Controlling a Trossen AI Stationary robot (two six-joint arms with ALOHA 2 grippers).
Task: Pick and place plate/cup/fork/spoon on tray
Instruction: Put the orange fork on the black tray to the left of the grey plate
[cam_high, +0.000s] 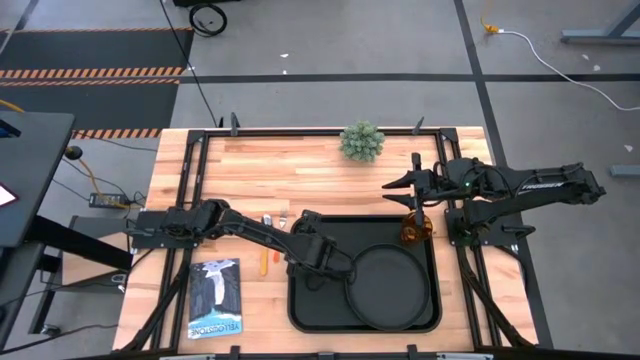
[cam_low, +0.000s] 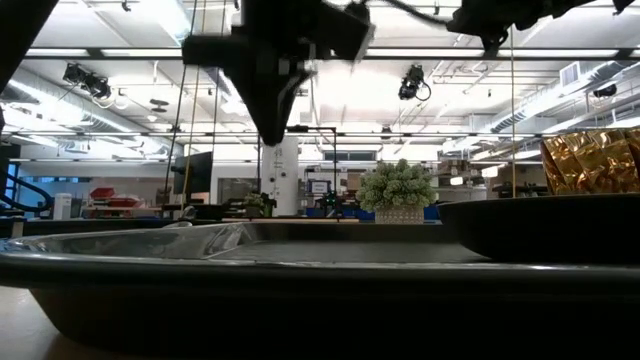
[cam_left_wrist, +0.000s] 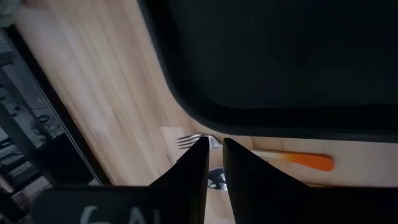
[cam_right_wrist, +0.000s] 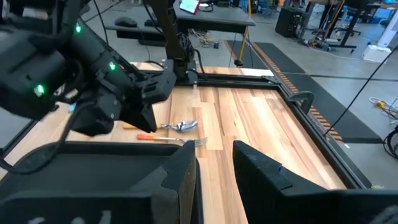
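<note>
The black tray (cam_high: 300, 300) lies at the table's near middle. The round black plate (cam_high: 385, 285) rests flat in its right half, low view (cam_low: 540, 225). The amber cup (cam_high: 412, 232) stands in the tray's far right corner, low view (cam_low: 590, 160). The fork (cam_left_wrist: 186, 140) and the spoon (cam_right_wrist: 180, 126) lie on the wood just left of the tray; the fork also shows in the right wrist view (cam_right_wrist: 196, 142). My left gripper (cam_high: 322, 256) hangs over the tray's far left part, fingers a narrow gap apart, empty. My right gripper (cam_right_wrist: 214, 155) is open and empty by the tray's far right corner, near the cup.
A small potted plant (cam_high: 361, 142) stands at the table's far middle. A blue booklet (cam_high: 215, 297) lies at the near left, beside the tray. Bare wood (cam_high: 300, 170) runs between the tray and the far edge.
</note>
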